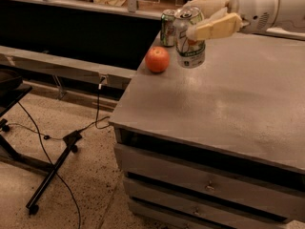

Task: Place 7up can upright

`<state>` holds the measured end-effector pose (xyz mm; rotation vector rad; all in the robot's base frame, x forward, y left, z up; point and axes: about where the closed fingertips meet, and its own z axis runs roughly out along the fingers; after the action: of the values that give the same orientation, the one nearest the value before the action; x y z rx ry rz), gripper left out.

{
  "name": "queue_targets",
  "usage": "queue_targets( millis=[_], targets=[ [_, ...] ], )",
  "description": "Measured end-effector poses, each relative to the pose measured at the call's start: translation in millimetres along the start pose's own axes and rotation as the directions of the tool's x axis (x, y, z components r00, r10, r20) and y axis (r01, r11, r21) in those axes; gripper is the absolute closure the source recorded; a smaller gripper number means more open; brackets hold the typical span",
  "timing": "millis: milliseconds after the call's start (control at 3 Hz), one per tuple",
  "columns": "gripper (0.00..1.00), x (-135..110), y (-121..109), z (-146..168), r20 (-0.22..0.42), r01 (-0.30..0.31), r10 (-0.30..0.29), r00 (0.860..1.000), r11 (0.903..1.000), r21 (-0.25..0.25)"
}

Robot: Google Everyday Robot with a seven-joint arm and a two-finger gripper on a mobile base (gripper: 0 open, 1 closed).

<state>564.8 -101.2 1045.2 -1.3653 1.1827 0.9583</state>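
The 7up can (191, 46), white-silver with green patches and a red dot, hangs nearly upright over the far left part of the grey table (228, 104), its base well above the surface. My gripper (202, 17) comes in from the upper right and is shut on the can's upper part, cream fingers (214, 27) on either side of it. The can's silver top shows between the fingers.
A darker green can (167, 27) stands just behind the 7up can near the table's back left corner. An orange fruit (157, 59) lies just left of the 7up can. The table's left edge is close by; drawers run below the front edge. Cables and a stand lie on the floor at left.
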Motion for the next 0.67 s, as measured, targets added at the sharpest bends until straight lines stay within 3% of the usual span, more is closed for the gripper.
queue_targets(
  millis=[333, 667],
  targets=[
    [1.00, 0.8, 0.1, 1.3, -0.017, 0.008, -0.008, 1.000, 0.9998, 0.018],
    [1.00, -23.2, 15.1, 2.1, -0.008, 0.090, -0.089, 0.996, 0.9926, 0.082]
  ],
)
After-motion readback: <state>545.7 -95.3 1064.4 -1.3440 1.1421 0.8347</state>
